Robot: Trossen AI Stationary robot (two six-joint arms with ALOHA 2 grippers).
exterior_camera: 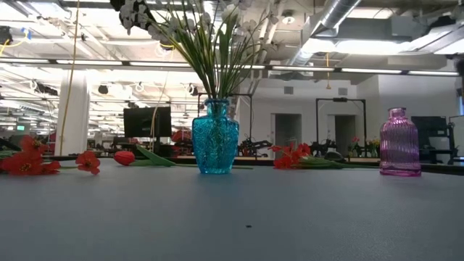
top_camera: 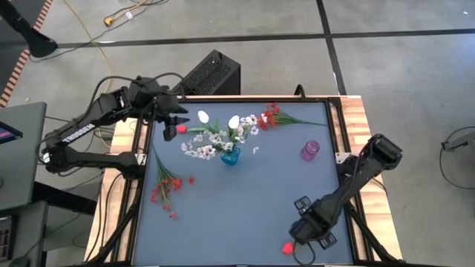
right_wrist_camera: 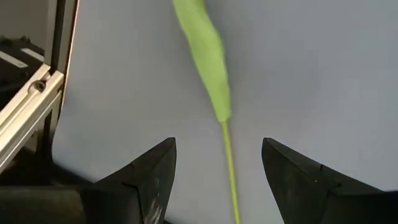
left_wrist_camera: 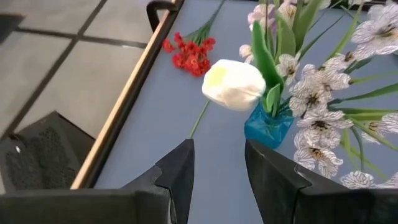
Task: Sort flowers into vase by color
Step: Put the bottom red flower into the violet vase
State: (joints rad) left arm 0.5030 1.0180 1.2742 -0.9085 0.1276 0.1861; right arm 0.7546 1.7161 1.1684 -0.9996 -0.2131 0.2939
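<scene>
A blue glass vase [top_camera: 231, 156] [exterior_camera: 215, 136] [left_wrist_camera: 267, 126] stands mid-table and holds white sprays and white buds. One white bud [top_camera: 202, 116] [left_wrist_camera: 233, 84] leans out toward my open left gripper [top_camera: 180, 119] [left_wrist_camera: 217, 171], which hovers just left of it and touches nothing. A red bud [top_camera: 169, 133] [exterior_camera: 125, 157] lies on the table under that arm. My right gripper [top_camera: 303, 226] [right_wrist_camera: 217, 168] is open at the near right. A green stem [right_wrist_camera: 229, 155] with a leaf [right_wrist_camera: 205, 50] runs between its fingers without touching them. Another red bud [top_camera: 286, 248] lies beside it.
An empty pink vase [top_camera: 310, 150] [exterior_camera: 399, 142] stands right of the blue one. One red spray [top_camera: 274, 115] [left_wrist_camera: 189, 53] lies by the far edge and another [top_camera: 167, 182] [exterior_camera: 29, 161] near the left edge. A raised rail [right_wrist_camera: 28, 99] borders the table.
</scene>
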